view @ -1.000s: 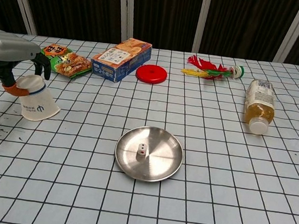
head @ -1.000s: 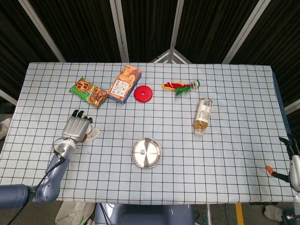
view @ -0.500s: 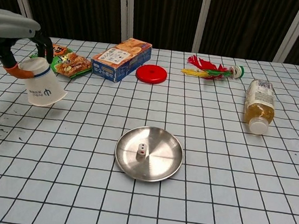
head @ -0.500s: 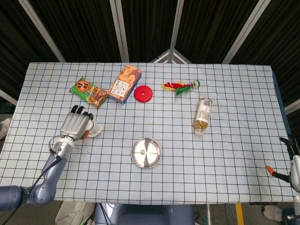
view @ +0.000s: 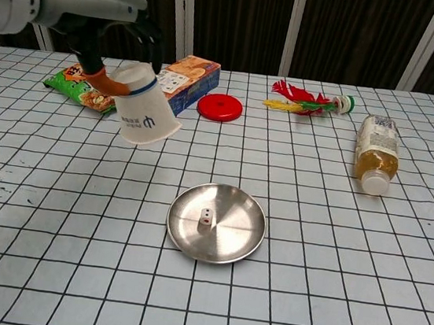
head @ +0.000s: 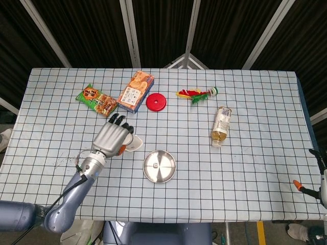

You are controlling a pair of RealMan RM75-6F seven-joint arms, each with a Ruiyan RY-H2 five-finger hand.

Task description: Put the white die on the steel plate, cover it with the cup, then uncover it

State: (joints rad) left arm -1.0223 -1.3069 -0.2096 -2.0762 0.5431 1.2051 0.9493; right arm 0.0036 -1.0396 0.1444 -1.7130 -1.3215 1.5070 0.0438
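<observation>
Chest view shows my left hand (view: 115, 55) gripping the cup (view: 145, 112) by its base, mouth tilted down and toward the plate (view: 217, 223). A second ago I held that cup low at the far left of the table; now it is lifted clear and carried part of the way across, hanging in the air up and to the left of the plate, not yet over it. The die (view: 205, 220) already sits on the plate, a little left of centre, so the first step is done and I judge covering to be the step in hand. I will need to swing the cup mouth-down over the die before lowering.

From the head camera my hand hides most of the cup, with only a white edge showing just left of the plate, and the die is too small to make out. That overhead angle does show what the chest camera misses: my right hand (head: 321, 178) at the table's edge far to the right of the plate. Little of it shows, but it is open.
</observation>
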